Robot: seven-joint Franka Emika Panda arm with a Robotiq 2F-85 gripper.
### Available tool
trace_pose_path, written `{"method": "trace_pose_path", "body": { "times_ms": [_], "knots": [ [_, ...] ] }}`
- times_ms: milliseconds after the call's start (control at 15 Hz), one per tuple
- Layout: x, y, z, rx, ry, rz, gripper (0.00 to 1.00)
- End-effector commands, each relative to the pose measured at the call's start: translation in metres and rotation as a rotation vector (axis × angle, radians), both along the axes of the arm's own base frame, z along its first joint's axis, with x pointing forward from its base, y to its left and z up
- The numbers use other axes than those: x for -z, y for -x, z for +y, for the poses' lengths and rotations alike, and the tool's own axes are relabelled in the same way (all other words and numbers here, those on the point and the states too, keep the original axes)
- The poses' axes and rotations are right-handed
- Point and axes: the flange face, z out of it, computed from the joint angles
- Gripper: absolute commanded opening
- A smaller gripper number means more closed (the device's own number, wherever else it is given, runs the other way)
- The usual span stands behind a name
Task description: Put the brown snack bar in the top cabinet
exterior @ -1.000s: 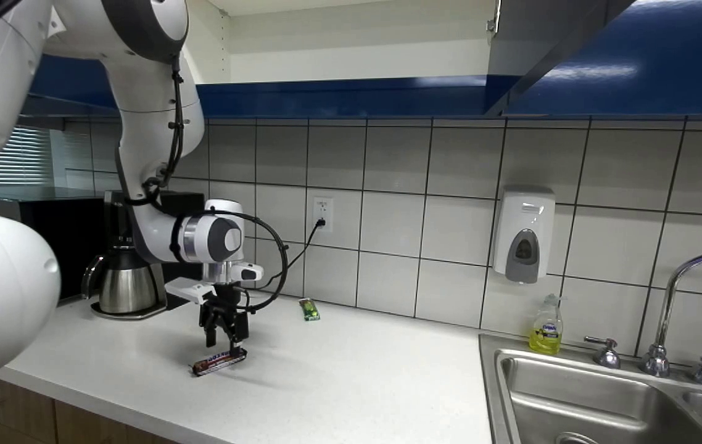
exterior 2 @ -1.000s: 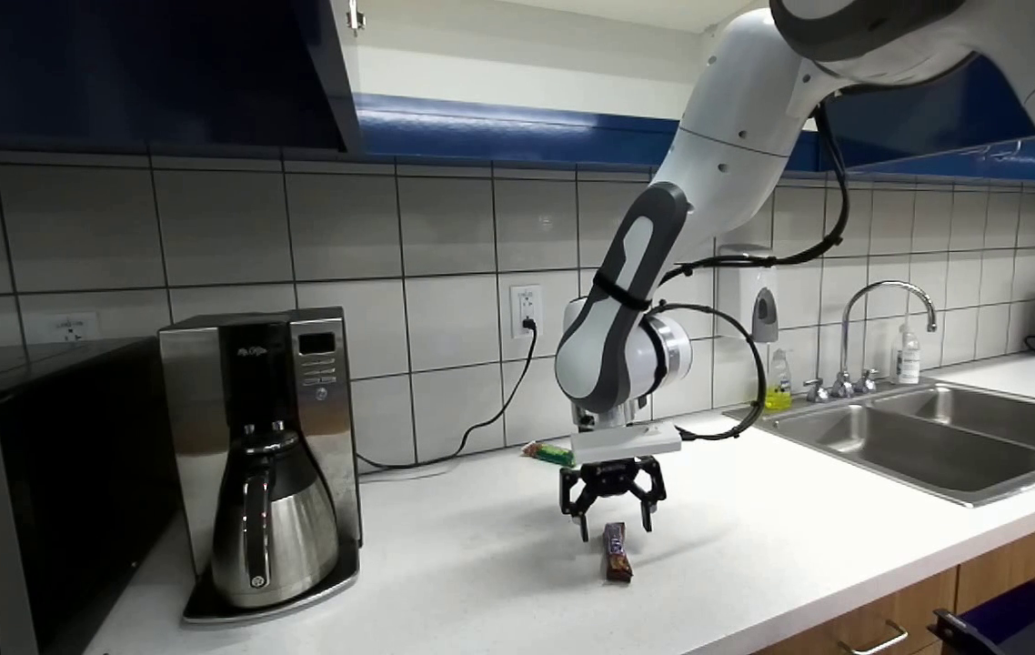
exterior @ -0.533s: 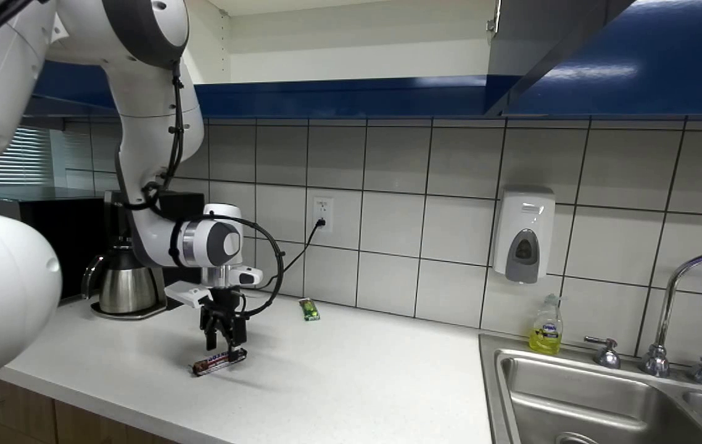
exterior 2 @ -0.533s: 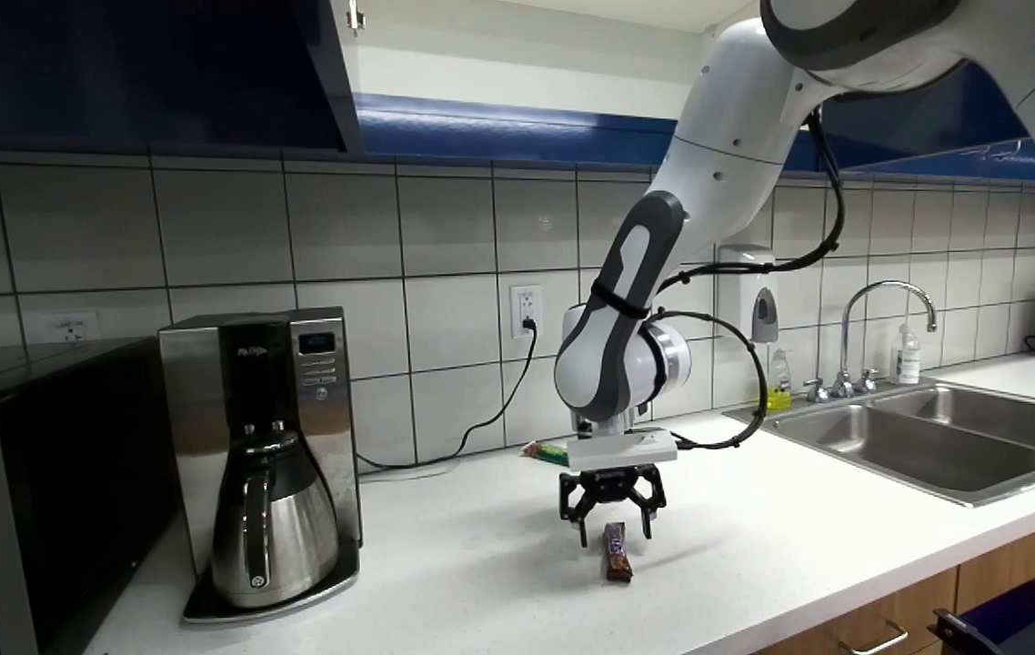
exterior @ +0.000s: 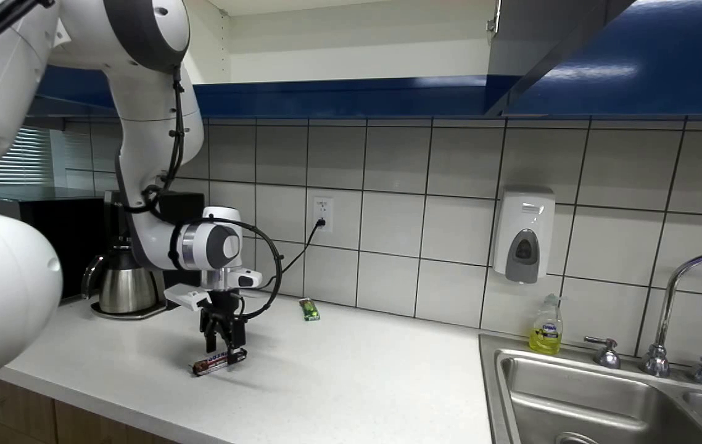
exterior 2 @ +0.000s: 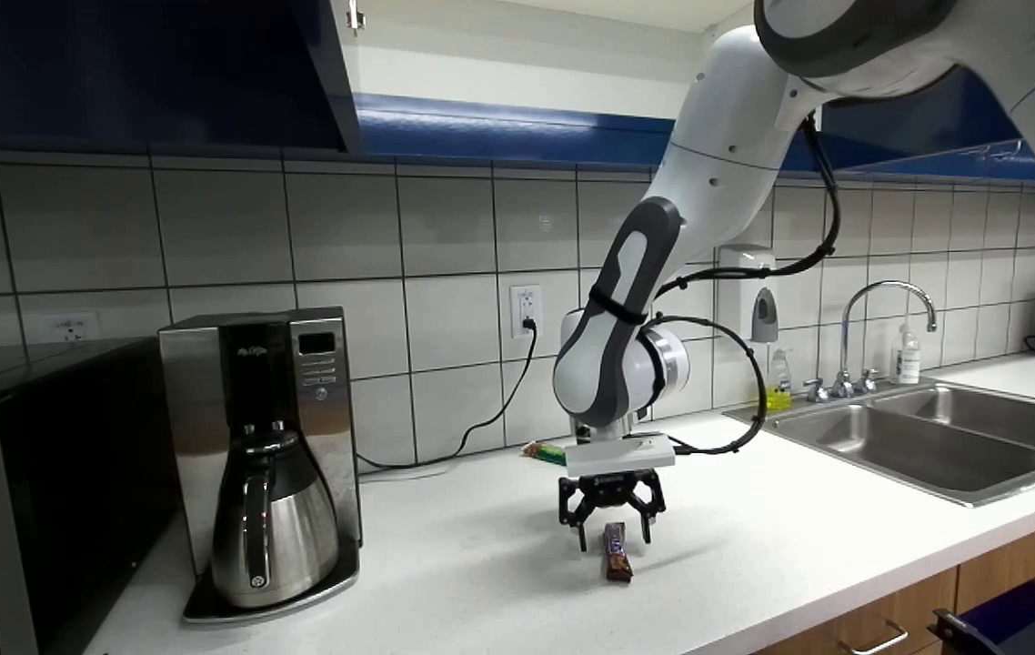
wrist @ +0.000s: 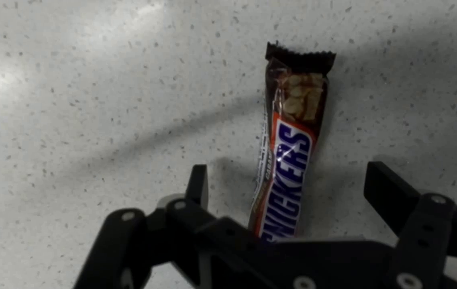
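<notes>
I have the fingers (wrist: 199,185) spread wide, one on either side of the Snickers bar (wrist: 286,172) and clear of it, gripping nothing. The bar lies flat on the worktop (exterior: 357,382), between its front and back edges. The blue wall cabinet (exterior: 351,97) stands open above, and a green packet (exterior: 309,309) lies near the back edge.

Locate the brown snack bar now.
In an exterior view, the brown snack bar lies on the counter, right of the coffee maker; in the wrist view, between the fingers of the open claw.
</notes>
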Motion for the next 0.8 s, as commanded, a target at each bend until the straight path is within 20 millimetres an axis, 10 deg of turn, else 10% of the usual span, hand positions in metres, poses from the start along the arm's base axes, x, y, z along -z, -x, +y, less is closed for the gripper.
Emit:
{"method": "trace_pose_path", "body": {
  "times_ms": [0, 200, 733],
  "knots": [
    [0.0006, -0.004, 0.0033, 0.016, 0.011, -0.012, 0.9],
    [0.0016, -0.0042, 0.0041, 0.01, 0.012, -0.011, 0.56],
    [0.0037, -0.0067, 0.0074, 0.001, 0.0, -0.013, 0.02]
  ]
}}
